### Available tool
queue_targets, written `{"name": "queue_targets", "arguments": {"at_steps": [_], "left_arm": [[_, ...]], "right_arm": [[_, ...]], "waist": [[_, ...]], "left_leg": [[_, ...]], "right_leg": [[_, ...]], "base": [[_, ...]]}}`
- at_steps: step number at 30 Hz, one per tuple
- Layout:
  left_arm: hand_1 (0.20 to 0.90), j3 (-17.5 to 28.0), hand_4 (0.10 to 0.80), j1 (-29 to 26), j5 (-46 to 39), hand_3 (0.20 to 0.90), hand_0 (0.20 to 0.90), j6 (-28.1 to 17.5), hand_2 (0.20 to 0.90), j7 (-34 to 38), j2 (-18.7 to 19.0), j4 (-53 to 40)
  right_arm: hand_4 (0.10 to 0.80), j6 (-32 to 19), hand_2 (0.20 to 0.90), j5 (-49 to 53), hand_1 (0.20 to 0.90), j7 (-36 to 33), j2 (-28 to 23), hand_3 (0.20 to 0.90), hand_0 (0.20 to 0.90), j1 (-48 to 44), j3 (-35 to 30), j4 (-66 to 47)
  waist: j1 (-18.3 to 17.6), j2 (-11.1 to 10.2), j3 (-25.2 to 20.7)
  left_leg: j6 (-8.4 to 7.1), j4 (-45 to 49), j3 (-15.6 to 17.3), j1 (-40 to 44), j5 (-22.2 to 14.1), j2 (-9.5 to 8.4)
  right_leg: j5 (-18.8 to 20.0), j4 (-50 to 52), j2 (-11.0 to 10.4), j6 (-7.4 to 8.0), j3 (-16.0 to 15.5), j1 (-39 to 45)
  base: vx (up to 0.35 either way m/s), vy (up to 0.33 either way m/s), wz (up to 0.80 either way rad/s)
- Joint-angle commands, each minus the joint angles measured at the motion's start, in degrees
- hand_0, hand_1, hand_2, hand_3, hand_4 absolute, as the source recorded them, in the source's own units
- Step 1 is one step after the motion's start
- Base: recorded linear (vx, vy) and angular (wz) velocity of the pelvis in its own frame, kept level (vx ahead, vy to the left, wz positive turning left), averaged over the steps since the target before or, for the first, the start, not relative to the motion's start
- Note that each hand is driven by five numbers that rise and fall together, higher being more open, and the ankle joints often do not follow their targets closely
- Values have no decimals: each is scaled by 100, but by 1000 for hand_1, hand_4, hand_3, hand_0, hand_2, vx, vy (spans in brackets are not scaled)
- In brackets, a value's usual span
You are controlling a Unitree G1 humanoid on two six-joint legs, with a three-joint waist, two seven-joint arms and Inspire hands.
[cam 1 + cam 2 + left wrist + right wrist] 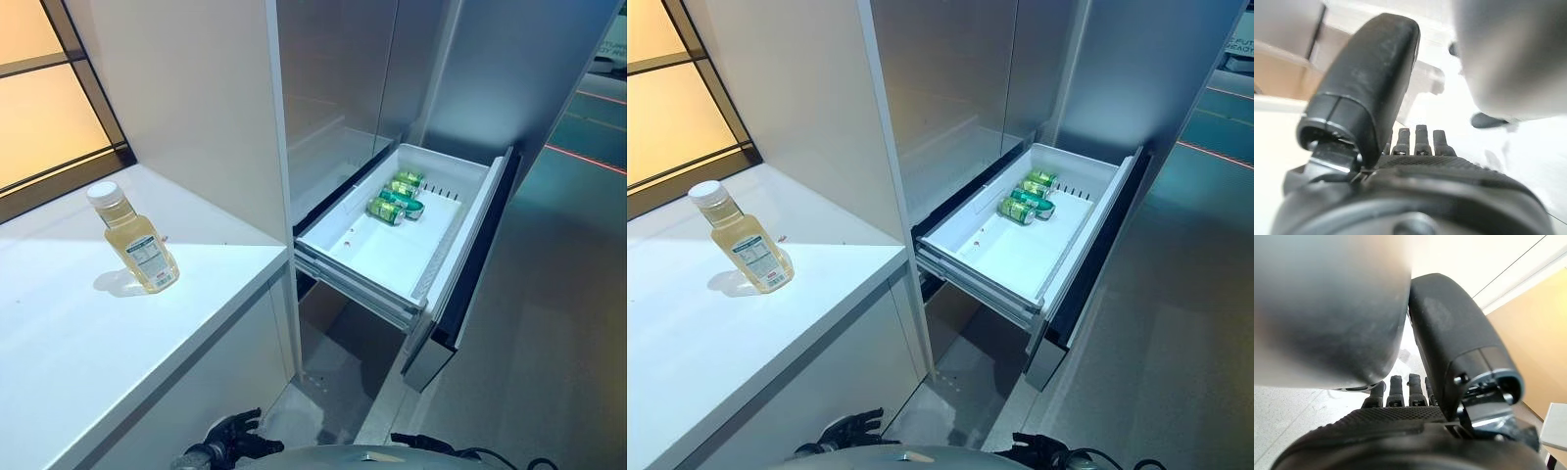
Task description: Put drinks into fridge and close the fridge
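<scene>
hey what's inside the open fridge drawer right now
Green cans lie on their sides at the back of the white fridge drawer; the rest of its floor is bare. The nearest inside wall is hidden.

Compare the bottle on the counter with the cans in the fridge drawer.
The bottle stands upright on the white counter; the cans lie on their sides in the open drawer. The bottle is clear with pale yellow liquid and a white cap; the cans are green. It stands alone; they sit grouped. Neither is held.
</scene>
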Motion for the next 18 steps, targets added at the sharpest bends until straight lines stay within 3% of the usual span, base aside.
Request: {"name": "queue_targets", "arguments": {"at_steps": [1, 6, 8, 11, 14, 15, 17, 18], "left_arm": [[900, 0, 800, -484, -829, 900, 900, 377, 900, -1430, 152, -1061], [900, 170, 800, -394, -2253, 900, 900, 1732, 900, -2654, 463, -2859], [900, 352, 800, -379, -2849, 900, 900, 2049, 900, -3153, 522, -3429], [900, 871, 800, -342, -4141, 900, 900, 3065, 900, -3660, 370, -4773], [900, 1206, 800, -394, -5319, 900, 900, 3555, 900, -3937, 85, -5651], [900, 1289, 800, -480, -6065, 900, 900, 3533, 900, -3902, -127, -6185], [900, 1265, 800, -643, -6668, 900, 900, 3062, 900, -3405, -273, -7013], [900, 1239, 800, -728, -6575, 900, 900, 2407, 900, -3191, -243, -7382]], "right_arm": [[800, 218, 900, -27, 900, 157, -160, 900, 900, -305, 193, -222], [800, 596, 900, -181, 900, 192, -344, 900, 900, -132, 114, -845], [800, 635, 900, -231, 900, 170, -349, 900, 900, -40, 74, -983], [800, 680, 900, -272, 900, 109, -302, 900, 900, 90, 8, -1151], [800, 578, 900, -299, 900, 65, -211, 900, 900, 138, -22, -1076], [800, 506, 900, -305, 900, 20, -125, 900, 900, 141, -14, -971], [800, 466, 900, -245, 900, -52, -22, 900, 900, 109, 55, -865], [800, 470, 900, -215, 900, -90, 21, 900, 900, 111, 101, -856]], "waist": [[-30, -16, 219], [-79, 88, 261], [-78, 101, 268], [-31, 92, 269], [11, 53, 263], [36, 18, 247], [70, -32, 244], [93, -51, 239]], "left_leg": [[171, 34, 472, -204, -66, -226], [173, 34, 492, -234, -54, -217], [181, 34, 481, -238, -58, -222], [196, 34, 448, -238, -93, -229], [199, 34, 426, -225, -136, -225], [196, 34, 405, -220, -158, -219], [189, 34, 364, -203, -183, -211], [185, 34, 342, -207, -182, -205]], "right_leg": [[-141, 161, 157, 70, 459, 20], [-118, 172, 142, 84, 473, -27], [-104, 154, 127, 90, 469, -19], [-94, 106, 103, 83, 450, 17], [-108, 83, 86, 78, 429, 61], [-121, 84, 80, 69, 424, 81], [-143, 93, 78, 54, 408, 114], [-150, 100, 73, 48, 383, 121]], "base": [[-36, 40, -4], [-27, 38, -6], [0, 0, 0], [0, 0, 0], [7, -13, 3], [16, -46, 7], [17, -58, 10], [15, -53, 14]]}}
